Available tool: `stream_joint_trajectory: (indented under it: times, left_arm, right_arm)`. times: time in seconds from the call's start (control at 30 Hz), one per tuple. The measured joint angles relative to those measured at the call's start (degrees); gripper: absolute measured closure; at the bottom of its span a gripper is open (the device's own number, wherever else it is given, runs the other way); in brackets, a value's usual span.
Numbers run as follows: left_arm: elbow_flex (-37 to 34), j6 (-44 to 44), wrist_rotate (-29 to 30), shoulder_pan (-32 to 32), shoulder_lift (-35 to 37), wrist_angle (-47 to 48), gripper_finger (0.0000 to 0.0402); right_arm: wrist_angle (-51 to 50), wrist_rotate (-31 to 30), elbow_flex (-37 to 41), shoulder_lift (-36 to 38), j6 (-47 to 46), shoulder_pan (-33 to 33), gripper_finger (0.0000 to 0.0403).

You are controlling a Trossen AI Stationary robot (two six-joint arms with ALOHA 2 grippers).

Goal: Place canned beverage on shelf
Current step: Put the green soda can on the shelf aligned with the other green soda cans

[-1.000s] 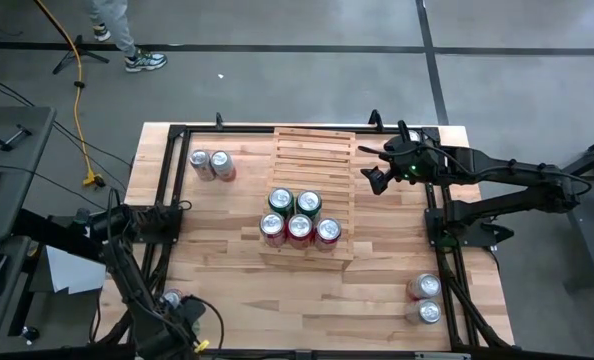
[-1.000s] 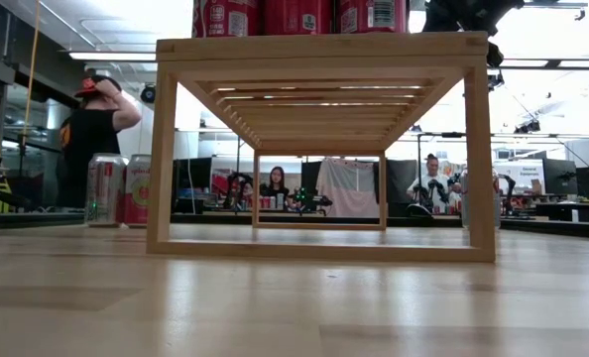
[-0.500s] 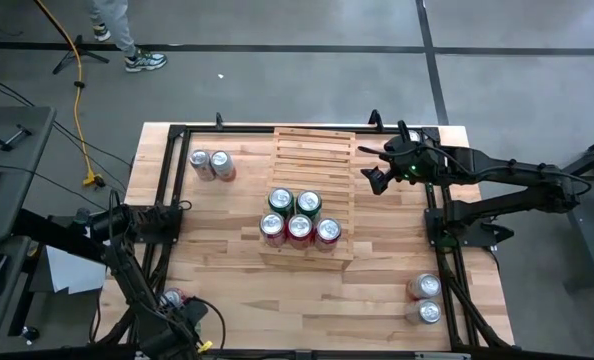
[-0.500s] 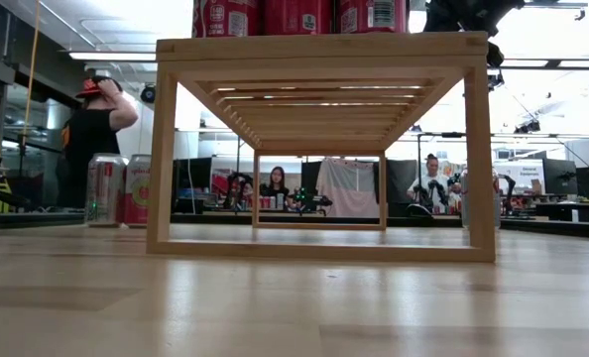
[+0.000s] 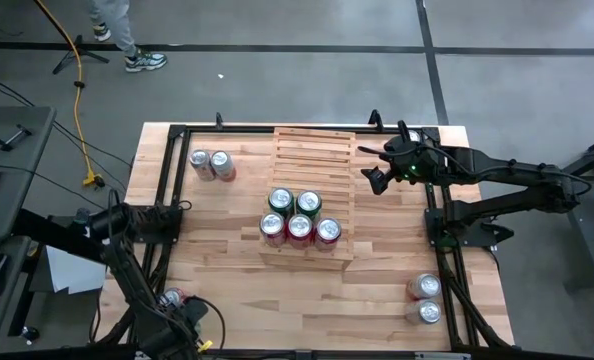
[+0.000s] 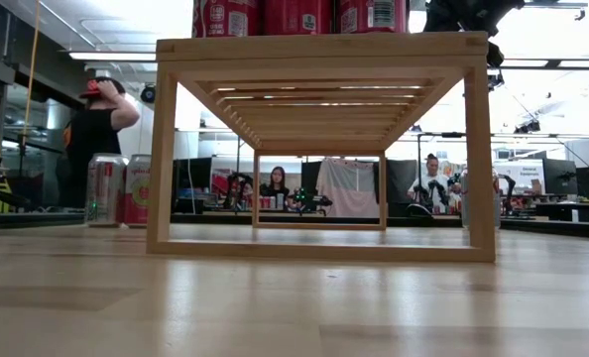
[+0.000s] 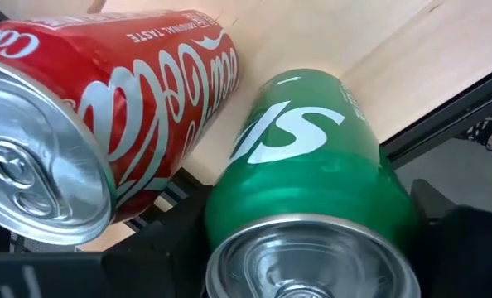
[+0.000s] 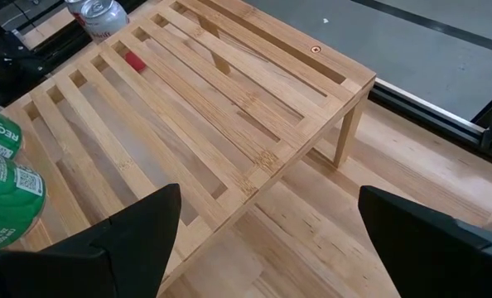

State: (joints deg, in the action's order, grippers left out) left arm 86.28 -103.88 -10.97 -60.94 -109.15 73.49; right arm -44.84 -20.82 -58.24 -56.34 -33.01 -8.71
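The pale-wood slatted shelf (image 5: 315, 195) stands mid-table and bears two green and three red cans (image 5: 297, 215) on its near tiers; the red ones also show in the low view (image 6: 294, 15). My left gripper (image 5: 182, 312) is at the table's near left corner, shut on a green can (image 7: 304, 190), with a red can (image 7: 105, 108) right beside it. My right gripper (image 5: 375, 180) hovers open and empty above the table by the shelf's far right corner (image 8: 345, 83). My left gripper has the green can's side walls near its top rim (image 7: 229, 223) between its two fingers, one on each side. The fingers come slanting from above, along the can. The can's lower end is toward the tabletop; whether it is lifted cannot be told.
Two cans (image 5: 211, 164) stand at the far left of the table, seen also in the low view (image 6: 116, 188). Two more cans (image 5: 425, 298) stand at the near right. A black frame (image 5: 167, 170) runs round the tabletop. People stand in the room beyond.
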Motion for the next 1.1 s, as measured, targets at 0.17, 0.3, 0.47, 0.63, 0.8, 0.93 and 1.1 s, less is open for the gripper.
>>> stream_joint_trajectory:
  times: [0.17,0.3,0.47,0.63,0.8,0.93,1.1]
  left_arm:
    - [2.8,0.6,2.6,1.1,3.6,0.1,0.0202]
    - [6.2,1.5,8.6,2.4,7.7,0.3,0.0202]
    - [13.0,7.9,21.6,4.4,14.0,0.0,0.0202]
    - [19.1,20.9,42.5,8.6,19.9,-0.1,0.0202]
    - [23.4,39.1,54.8,16.0,24.3,0.1,0.0202]
    - [26.8,53.7,60.4,23.3,27.1,-0.1,0.0202]
    - [28.8,70.5,65.5,33.5,28.7,-0.5,0.0202]
  right_arm:
    - [0.0,0.0,0.0,0.0,0.0,0.0,0.0048]
    - [0.0,0.0,0.0,0.0,0.0,0.0,0.0048]
    - [0.0,0.2,0.0,0.0,0.0,0.0,0.0048]
    - [0.7,8.1,0.0,0.0,0.0,0.0,0.0048]
    - [7.8,23.8,0.0,0.0,3.1,0.0,0.0048]
    - [19.1,34.1,0.0,0.0,3.4,0.3,0.0048]
    - [29.8,34.1,-2.9,-0.6,5.3,1.6,0.0048]
